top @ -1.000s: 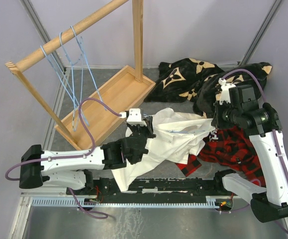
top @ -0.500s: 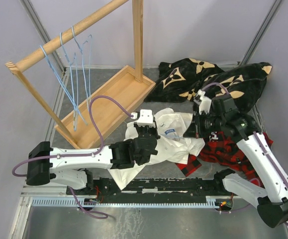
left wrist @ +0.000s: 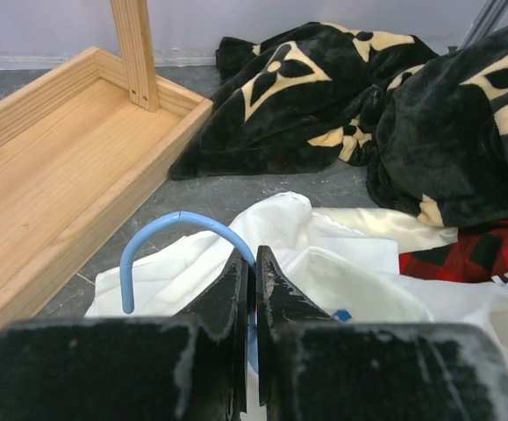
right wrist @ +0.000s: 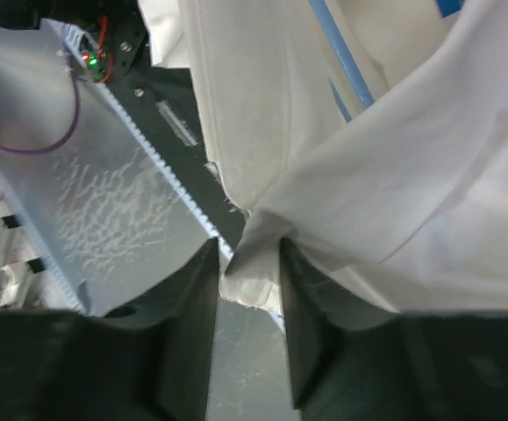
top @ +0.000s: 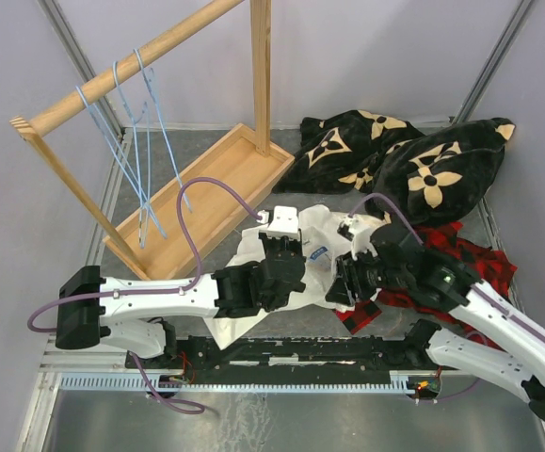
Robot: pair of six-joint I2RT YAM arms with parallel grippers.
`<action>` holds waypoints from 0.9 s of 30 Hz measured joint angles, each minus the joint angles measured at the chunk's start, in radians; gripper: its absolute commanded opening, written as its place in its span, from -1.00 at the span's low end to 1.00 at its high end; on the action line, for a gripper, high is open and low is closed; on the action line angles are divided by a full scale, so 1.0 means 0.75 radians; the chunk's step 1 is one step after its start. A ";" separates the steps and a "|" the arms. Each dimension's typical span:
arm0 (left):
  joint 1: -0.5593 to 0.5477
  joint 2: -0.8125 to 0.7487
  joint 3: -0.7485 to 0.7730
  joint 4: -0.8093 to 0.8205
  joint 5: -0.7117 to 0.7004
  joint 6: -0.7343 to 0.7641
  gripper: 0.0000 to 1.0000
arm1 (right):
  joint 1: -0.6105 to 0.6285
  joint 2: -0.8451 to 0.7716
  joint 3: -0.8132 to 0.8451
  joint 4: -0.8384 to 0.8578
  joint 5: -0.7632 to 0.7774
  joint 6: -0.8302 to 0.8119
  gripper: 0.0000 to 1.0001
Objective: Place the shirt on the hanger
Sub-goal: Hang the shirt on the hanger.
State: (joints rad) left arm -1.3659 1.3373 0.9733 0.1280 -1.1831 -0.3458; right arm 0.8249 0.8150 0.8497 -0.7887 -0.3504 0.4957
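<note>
So how far along is the shirt job? Looks like a heap from up top.

reply: Roughly midway, I'd say. The shirt's bunched up by the middle of the table's near edge, between the wooden tray and the plaid. The hanger is off the rail and down at the shirt, with its hook poking up out of the cloth. The left hand is clenched on the wire just below that hook.

OP: And the other one?

reply: The right hand is low at the shirt's near side. Its fingers are parted and a fold of cloth sits in the gap. The fold looks loose, not squeezed, so I'd call that hand released. Its wrist view also shows a blue wire arm running along the white cloth, though I can't tell if it's inside the shirt or just lying against it.

OP: So done or not?

reply: Not done, imo. What's done: one hanger is brought to the neck end, and the little blue label sits just beside the left hand. What's left: getting both shoulders seated over the wire. The cloth is too crumpled to tell whether either shoulder is on. The shirt's only partly lifted; its upper part is held up off the table around the hanger. The other hangers hang on the rail.
</note>
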 measured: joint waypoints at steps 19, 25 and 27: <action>0.000 -0.221 -0.156 0.071 0.260 0.096 -0.95 | 0.000 0.062 0.490 -0.395 0.967 -0.411 0.59; 0.000 -0.262 -0.172 0.071 0.291 0.103 -0.95 | 0.000 0.216 0.451 -0.485 0.834 -0.514 0.65; 0.000 -0.268 -0.172 0.071 0.302 0.108 -0.95 | 0.000 0.212 0.432 -0.474 0.736 -0.554 0.67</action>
State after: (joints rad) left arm -1.3659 1.1362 0.8440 0.1810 -0.9565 -0.2646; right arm 0.8249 0.9741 1.1736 -1.1442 0.2016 0.0799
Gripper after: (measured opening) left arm 0.056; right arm 0.824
